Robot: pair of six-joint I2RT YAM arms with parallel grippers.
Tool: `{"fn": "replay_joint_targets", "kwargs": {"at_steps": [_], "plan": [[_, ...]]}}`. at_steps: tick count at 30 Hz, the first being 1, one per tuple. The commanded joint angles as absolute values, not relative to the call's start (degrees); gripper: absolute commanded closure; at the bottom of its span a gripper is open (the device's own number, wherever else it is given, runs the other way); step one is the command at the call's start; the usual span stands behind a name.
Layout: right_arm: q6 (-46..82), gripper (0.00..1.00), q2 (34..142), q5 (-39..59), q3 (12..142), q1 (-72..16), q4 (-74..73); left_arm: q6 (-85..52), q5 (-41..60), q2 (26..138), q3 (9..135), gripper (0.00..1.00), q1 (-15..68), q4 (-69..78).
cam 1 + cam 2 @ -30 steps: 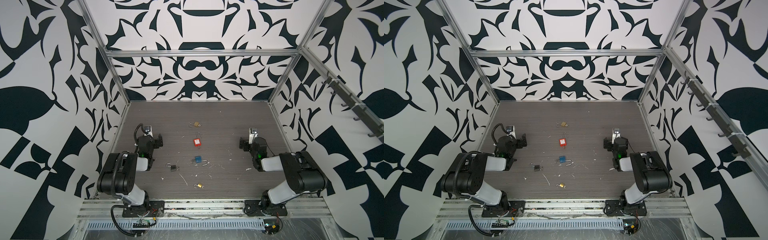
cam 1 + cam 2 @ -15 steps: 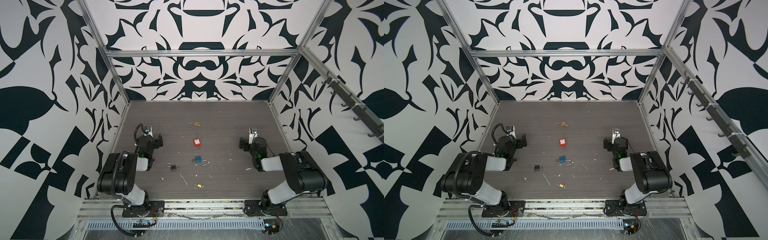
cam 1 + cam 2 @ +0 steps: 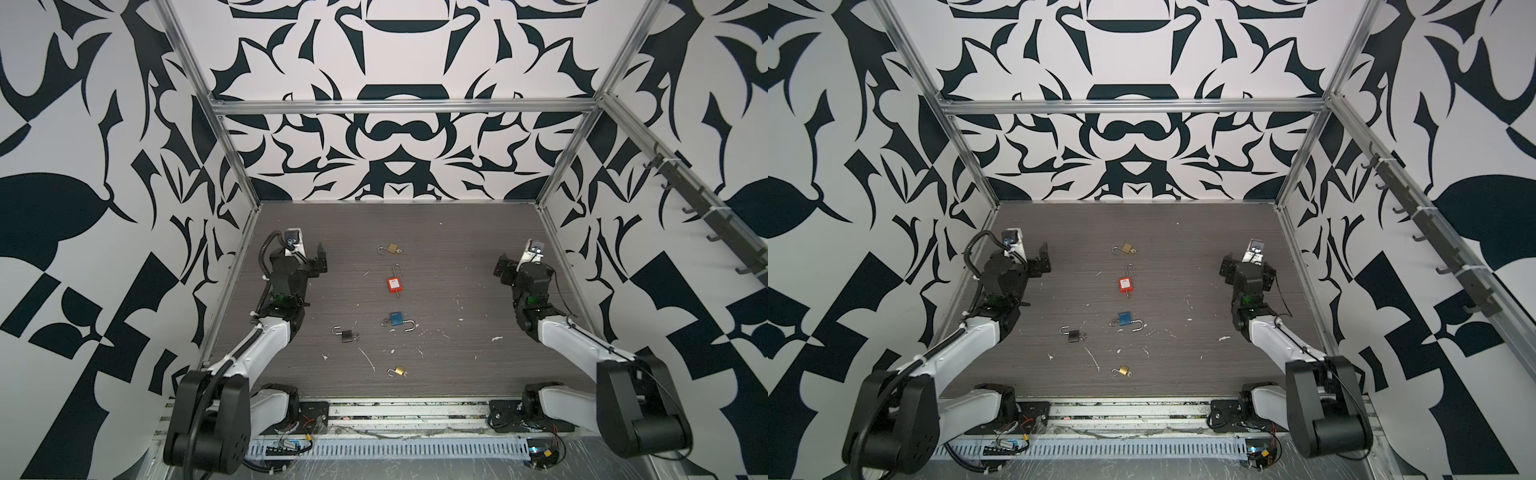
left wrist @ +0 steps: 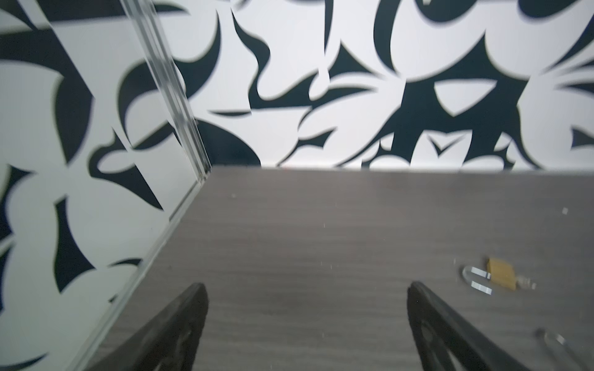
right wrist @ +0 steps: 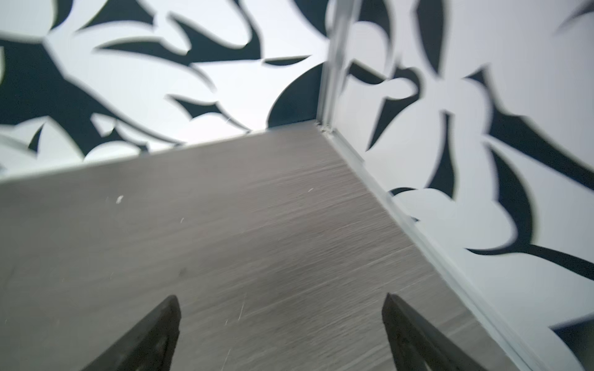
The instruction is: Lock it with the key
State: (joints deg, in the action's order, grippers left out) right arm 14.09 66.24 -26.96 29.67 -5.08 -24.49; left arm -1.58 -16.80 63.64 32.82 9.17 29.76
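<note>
Several padlocks lie with open shackles down the middle of the table: a brass padlock (image 3: 391, 249) farthest, then a red padlock (image 3: 394, 284), a blue padlock (image 3: 396, 319), a black padlock (image 3: 347, 335) and a small brass padlock (image 3: 400, 370) nearest. A key (image 4: 525, 284) sticks out of the far brass padlock (image 4: 501, 276). My left gripper (image 3: 321, 262) (image 4: 307, 289) hovers open at the left, well apart from the locks. At the right side my right gripper (image 3: 503, 270) (image 5: 281, 297) is open over bare table.
Patterned walls with aluminium posts (image 3: 232, 141) close in the table on three sides. White scraps (image 3: 368, 359) litter the wood-grain table (image 3: 457, 232). A rail with hooks (image 3: 706, 212) runs along the right wall.
</note>
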Motion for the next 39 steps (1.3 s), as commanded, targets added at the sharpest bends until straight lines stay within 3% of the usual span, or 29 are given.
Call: {"fn": "replay_joint_targets", "kwargs": {"at_steps": [1, 8, 11, 17, 24, 33, 36, 39], "plan": [[25.4, 0.0, 59.6, -35.0, 35.9, -4.6, -10.9, -6.9, -19.8, 58.0, 38.4, 0.01, 8.9, 22.1], [36.7, 0.0, 49.8, -16.2, 35.7, -4.3, -13.3, -32.8, -25.6, 49.0, 48.0, 0.01, 6.4, 5.0], [36.9, 0.0, 48.7, -8.0, 33.8, -4.1, -20.0, -36.8, -22.2, 47.1, 47.7, 0.0, 4.6, 2.0], [31.3, 0.0, 50.8, 2.0, 36.7, -4.1, -14.3, -41.7, -20.1, 50.4, 54.1, 0.03, 4.6, -18.9], [27.9, 0.0, 56.0, 12.3, 37.3, -5.9, -14.7, -51.6, -10.6, 55.3, 55.0, 0.03, 6.5, -31.9], [10.3, 0.01, 64.3, 6.8, 37.8, -27.2, -15.1, -61.4, -2.7, 64.1, 59.2, 0.01, 20.4, -52.0], [1.1, 0.01, 66.4, 4.7, 33.9, -35.8, -21.6, -64.0, 4.5, 67.6, 59.6, 0.01, 21.0, -58.1], [-7.7, 0.02, 68.1, 6.4, 28.1, -43.0, -31.9, -68.0, 5.5, 68.5, 59.2, 0.01, 23.1, -61.8]]}}
